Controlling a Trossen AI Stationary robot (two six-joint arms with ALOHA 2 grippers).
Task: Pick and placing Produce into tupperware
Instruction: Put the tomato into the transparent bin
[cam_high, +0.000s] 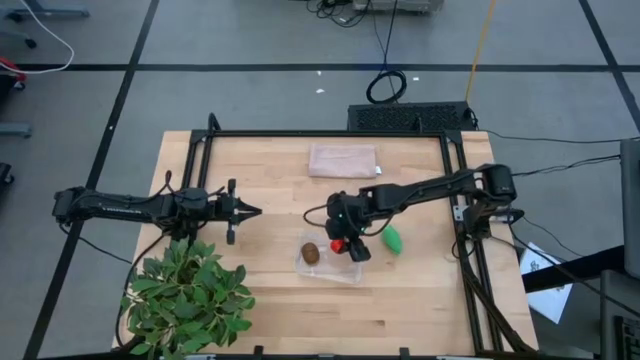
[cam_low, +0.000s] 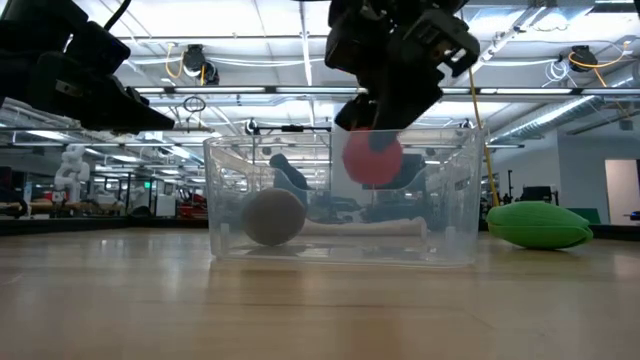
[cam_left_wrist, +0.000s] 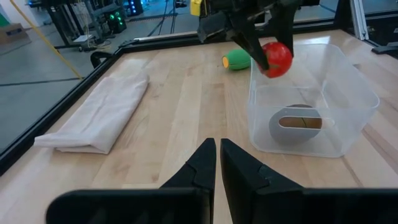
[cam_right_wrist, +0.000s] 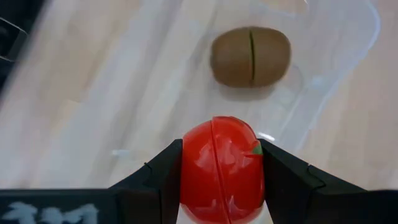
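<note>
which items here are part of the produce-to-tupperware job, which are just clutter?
Job: red tomato in right gripper above the tupperware; kiwi inside it; green fruit on table.
Clutter: potted plant, beige folded cloth.

A pale wooden tabletop in a black frame stands on a grey floor crossed by dark lines, with cables at the far side. Ceiling strip lights shine overhead.

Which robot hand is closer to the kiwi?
Right. The right hand hovers over the tupperware holding the kiwi; the left hand waits away over bare table.
</note>
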